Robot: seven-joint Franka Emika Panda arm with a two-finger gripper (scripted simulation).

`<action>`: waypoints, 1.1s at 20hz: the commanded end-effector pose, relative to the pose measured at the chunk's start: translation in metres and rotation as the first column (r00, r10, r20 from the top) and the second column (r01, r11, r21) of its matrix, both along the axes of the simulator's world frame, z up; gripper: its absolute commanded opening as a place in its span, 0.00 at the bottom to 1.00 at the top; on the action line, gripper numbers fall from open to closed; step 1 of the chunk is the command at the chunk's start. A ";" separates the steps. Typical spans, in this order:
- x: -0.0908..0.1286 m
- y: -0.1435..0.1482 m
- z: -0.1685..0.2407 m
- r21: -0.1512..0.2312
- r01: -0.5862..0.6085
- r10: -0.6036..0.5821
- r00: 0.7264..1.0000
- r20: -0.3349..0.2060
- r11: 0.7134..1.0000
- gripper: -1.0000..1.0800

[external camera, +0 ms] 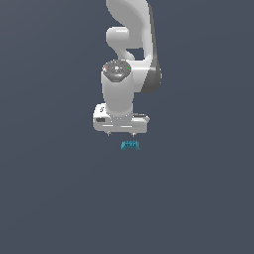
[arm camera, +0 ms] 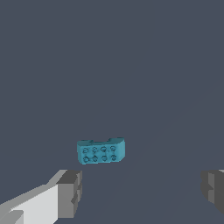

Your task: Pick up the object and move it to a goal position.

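The object [external camera: 130, 145] is a tiny teal-cyan block with a studded top, lying on the dark grey floor just below the white hand in the exterior view. My gripper [external camera: 121, 133] hangs a little above it and slightly toward the exterior view's left, fingers pointing down. In the wrist view the object [arm camera: 101, 151] lies flat, beyond the line between my two grey fingertips [arm camera: 70, 194], nearer to that one than to the other. The gripper [arm camera: 142, 190] stands wide open with nothing between its fingers.
The white arm [external camera: 130, 44] rises behind the hand. Around the block there is only the flat dark grey floor [external camera: 59, 188].
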State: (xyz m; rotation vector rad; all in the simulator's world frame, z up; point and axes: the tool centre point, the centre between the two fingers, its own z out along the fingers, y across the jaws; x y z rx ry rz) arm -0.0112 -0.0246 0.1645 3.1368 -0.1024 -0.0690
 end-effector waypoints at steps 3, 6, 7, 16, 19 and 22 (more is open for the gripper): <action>0.000 -0.002 0.000 -0.003 -0.001 0.001 1.000 0.000 1.000 0.96; -0.001 -0.014 0.001 -0.014 -0.004 0.004 1.000 -0.003 1.000 0.96; -0.001 -0.020 0.001 -0.020 -0.005 0.005 1.000 -0.004 1.000 0.96; -0.002 -0.028 0.002 -0.028 -0.008 0.008 1.000 -0.005 1.000 0.96; -0.002 -0.028 0.001 -0.028 0.000 0.000 1.000 -0.005 1.000 0.96; -0.002 -0.027 0.000 -0.028 0.019 -0.019 1.000 -0.004 0.999 0.96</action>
